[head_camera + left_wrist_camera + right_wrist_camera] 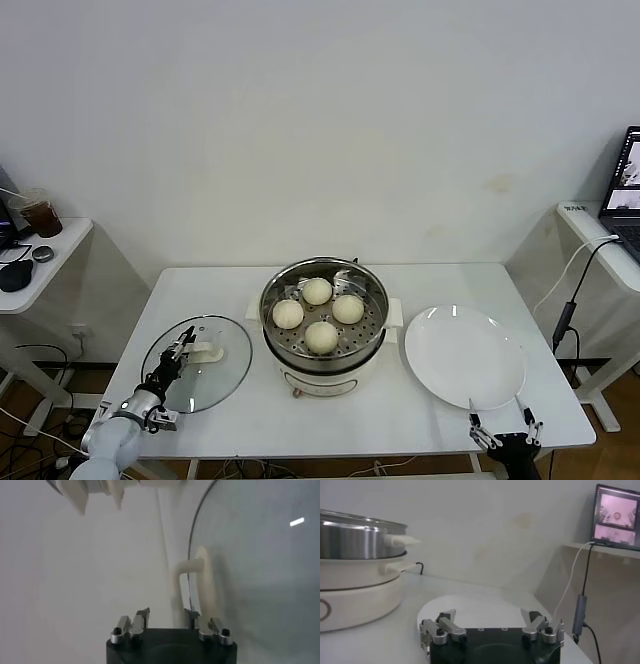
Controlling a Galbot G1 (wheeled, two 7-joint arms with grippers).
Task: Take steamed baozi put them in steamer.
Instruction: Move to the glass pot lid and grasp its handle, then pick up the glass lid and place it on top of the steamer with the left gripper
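The steamer (372, 330) stands in the middle of the white table, a shiny steel pot on a cream base. Several pale baozi (317, 291) lie on its perforated tray. My left gripper (178, 350) is open and empty over the glass lid (225, 375), close to its white handle (207, 351). In the left wrist view the handle (200, 580) lies just ahead of the left gripper (167, 617). My right gripper (505, 432) is open and empty at the table's front edge, by the white plate (465, 357). The right wrist view shows the right gripper (490, 617), the plate (480, 605) and the steamer (355, 540).
A side table at the left holds a cup with a dark drink (38, 213). A side table at the right carries a laptop (627, 185) with a cable (570, 300) hanging down. The laptop also shows in the right wrist view (617, 512).
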